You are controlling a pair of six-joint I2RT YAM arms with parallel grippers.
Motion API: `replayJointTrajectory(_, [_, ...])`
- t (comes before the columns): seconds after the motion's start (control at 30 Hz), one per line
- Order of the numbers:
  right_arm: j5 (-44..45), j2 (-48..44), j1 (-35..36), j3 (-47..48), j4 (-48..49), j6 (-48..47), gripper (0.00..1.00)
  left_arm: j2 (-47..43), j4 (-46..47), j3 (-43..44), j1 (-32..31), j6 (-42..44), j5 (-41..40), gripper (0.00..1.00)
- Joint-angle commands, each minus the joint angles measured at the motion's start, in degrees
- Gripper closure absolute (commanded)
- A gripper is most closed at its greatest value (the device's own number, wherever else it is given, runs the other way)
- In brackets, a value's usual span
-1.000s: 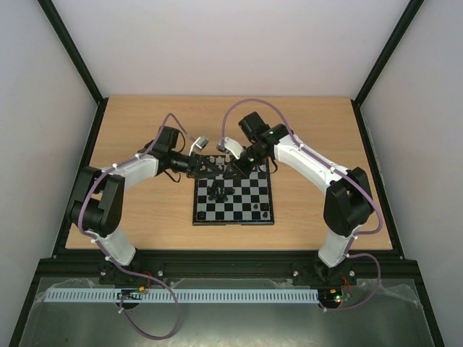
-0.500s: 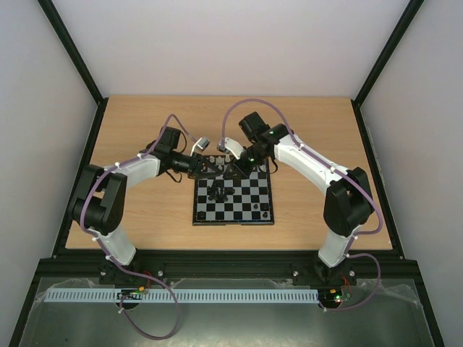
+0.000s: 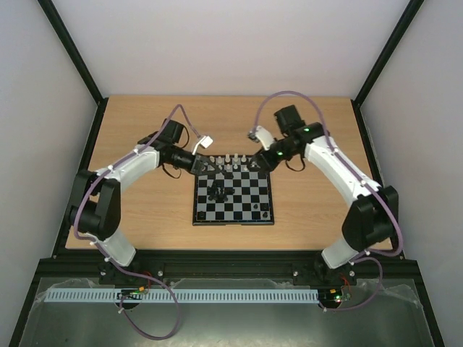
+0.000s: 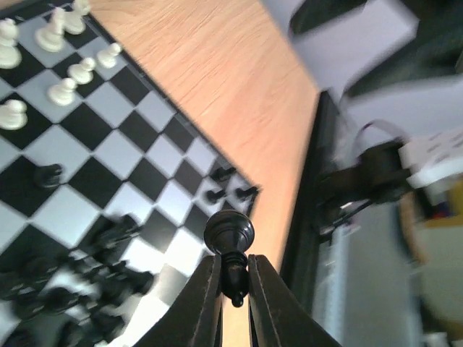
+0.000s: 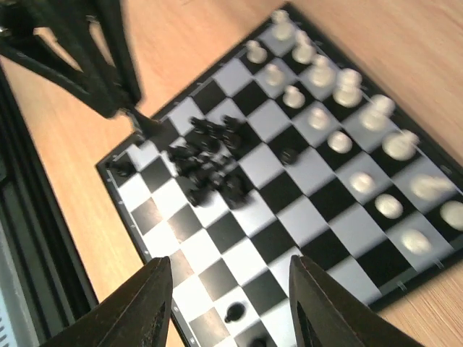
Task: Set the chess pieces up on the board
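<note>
The board (image 3: 233,223) lies at the table's middle. White chess pieces (image 3: 228,163) stand along its far rows and a heap of black ones (image 3: 215,192) lies left of centre. My left gripper (image 3: 205,165) hovers over the board's far-left corner. In the left wrist view this gripper (image 4: 234,278) is shut on a black pawn (image 4: 229,235), held off the board (image 4: 163,155). My right gripper (image 3: 255,162) hangs at the far-right corner. In the right wrist view it (image 5: 231,303) is open and holds nothing, above the board (image 5: 289,217) near a single black pawn (image 5: 234,312).
A few black pieces (image 3: 262,211) stand at the board's near-right corner. The black heap (image 5: 210,159) and the white rows (image 5: 347,137) fill much of the board. The left gripper's fingers (image 5: 108,72) show at the top left of the right wrist view. Bare wood surrounds the board.
The right arm has drawn back to the right from the board's far edge and its jaws have opened. The left gripper has closed on the black pawn and shifted slightly right and towards the far side.
</note>
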Motion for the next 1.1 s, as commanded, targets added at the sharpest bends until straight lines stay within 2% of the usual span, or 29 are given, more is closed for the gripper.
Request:
replayJointTrajectory(0.0, [0.87,-4.43,-5.18,-4.42,-1.39,2.49,0.55,-4.21,-14.82,2.71,-2.89,21.9,-17.37,0.93])
replayJointTrajectory(0.13, [2.09,-5.7,-8.09,-7.07,1.14,5.45,0.55,-5.31,-22.27,3.12,-10.31,35.01,-29.25,0.94])
replayJointTrajectory(0.27, [2.46,-6.23,-8.81,-8.67,1.83,5.85,0.55,-5.33,-23.98,1.35,-16.47,40.47,-37.48,0.95])
replayJointTrajectory(0.57, [2.96,-7.69,-8.86,-10.71,2.25,5.47,0.55,-2.91,-23.52,-0.03,-25.25,44.68,-47.78,0.96])
replayJointTrajectory(1.07, [2.71,-8.33,-8.9,-12.46,2.56,4.79,0.55,5.12,-25.15,2.45,-29.41,43.34,-53.75,0.96])
